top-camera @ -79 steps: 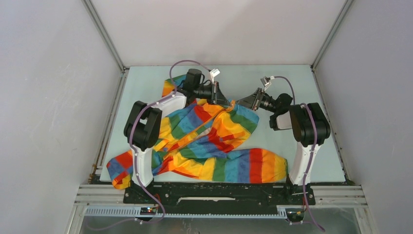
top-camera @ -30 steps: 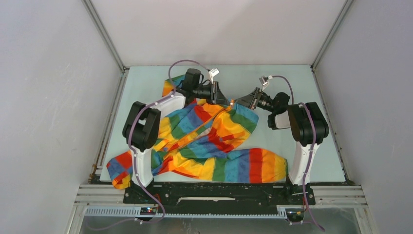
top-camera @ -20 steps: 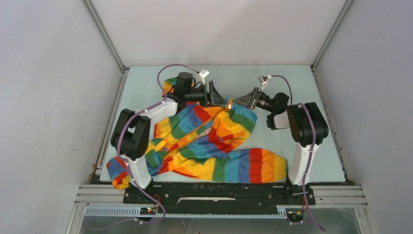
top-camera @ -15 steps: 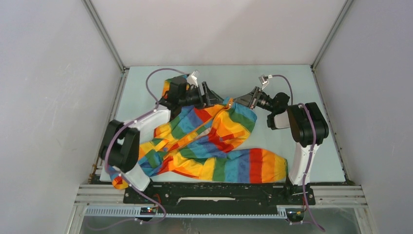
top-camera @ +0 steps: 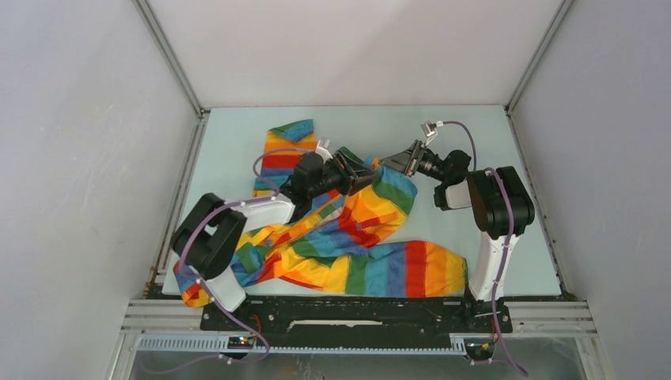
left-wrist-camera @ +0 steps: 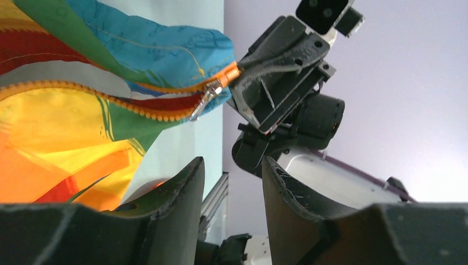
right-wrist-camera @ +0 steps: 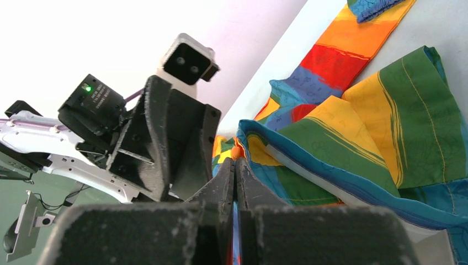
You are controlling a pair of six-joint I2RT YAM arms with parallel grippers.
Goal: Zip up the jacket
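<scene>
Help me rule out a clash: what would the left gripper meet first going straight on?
Probably the zipper end of the jacket, pinched by the right gripper, whose body sits just behind. The left gripper is open. Depth is unclear.

One jacket (top-camera: pixel 348 229) lay on one table (top-camera: pixel 475 134), showing two sleeves: a far sleeve (top-camera: pixel 281 150) at 11 o'clock and a near sleeve (top-camera: pixel 407 269) at 5 o'clock. One zipper pull (left-wrist-camera: pixel 201 105) showed. Two arms, the left arm (top-camera: pixel 253 212) and the right arm (top-camera: pixel 498 202), carried two grippers: the left gripper (left-wrist-camera: pixel 230 168) and the right gripper (right-wrist-camera: pixel 234 168).
</scene>
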